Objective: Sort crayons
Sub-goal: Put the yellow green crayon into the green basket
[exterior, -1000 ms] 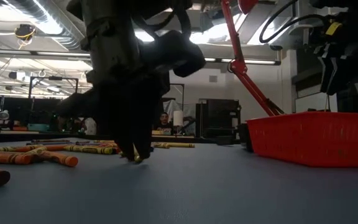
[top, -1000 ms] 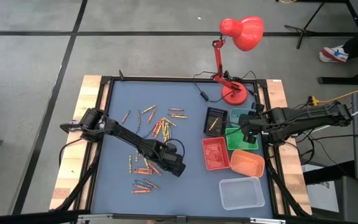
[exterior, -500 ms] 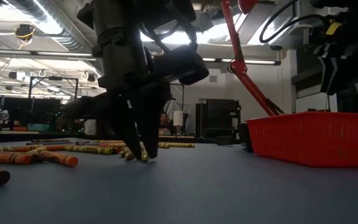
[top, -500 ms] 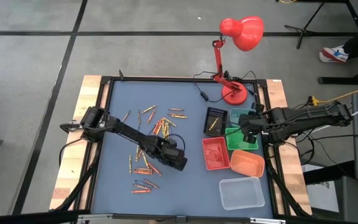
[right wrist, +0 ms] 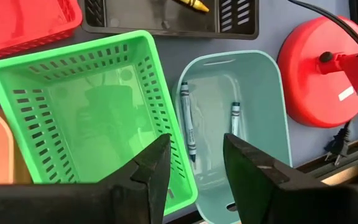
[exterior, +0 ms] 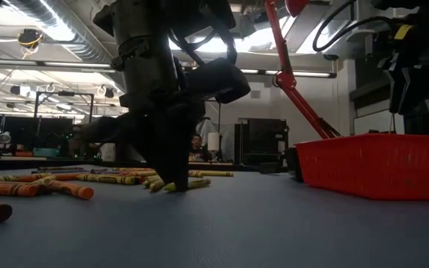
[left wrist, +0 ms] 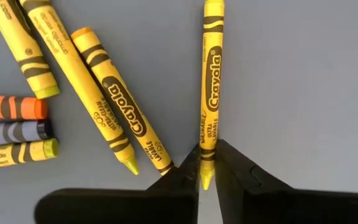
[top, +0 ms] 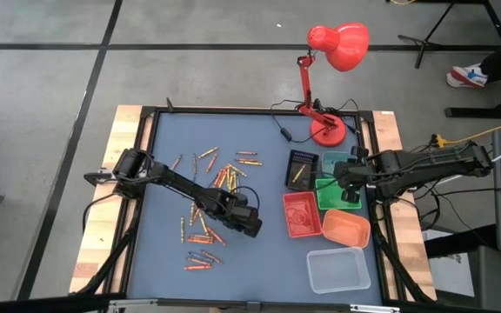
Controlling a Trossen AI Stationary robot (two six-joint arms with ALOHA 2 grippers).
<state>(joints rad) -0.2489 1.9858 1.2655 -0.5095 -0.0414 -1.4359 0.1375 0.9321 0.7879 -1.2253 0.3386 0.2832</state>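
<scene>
1. The left hand [top: 205, 206] is down on the bench [top: 259, 252] near its middle, at the 3 o'clock edge of the scattered crayons [top: 224, 176].
2. In the left wrist view its two dark fingers [left wrist: 182, 176] are clenched on the pointed tip of one yellow crayon [left wrist: 209, 93], which lies flat on the blue surface.
3. That crayon's long axis runs straight out from the hand, toward 12 o'clock in the wrist view, so only its end is pinched and the body lies beyond the fingertips.
4. A second yellow crayon [left wrist: 115, 114] lies just beside it, slanted, its tip close to the left finger.
5. The right hand [top: 348, 189] waits, released, above the green tray [right wrist: 73, 106] and the pale teal tray [right wrist: 253, 124] at the bench's 3 o'clock side.
6. The left arm is plainly the nearer to the loose crayons; a lift from such an end grip may let the crayon droop or swing.
</scene>
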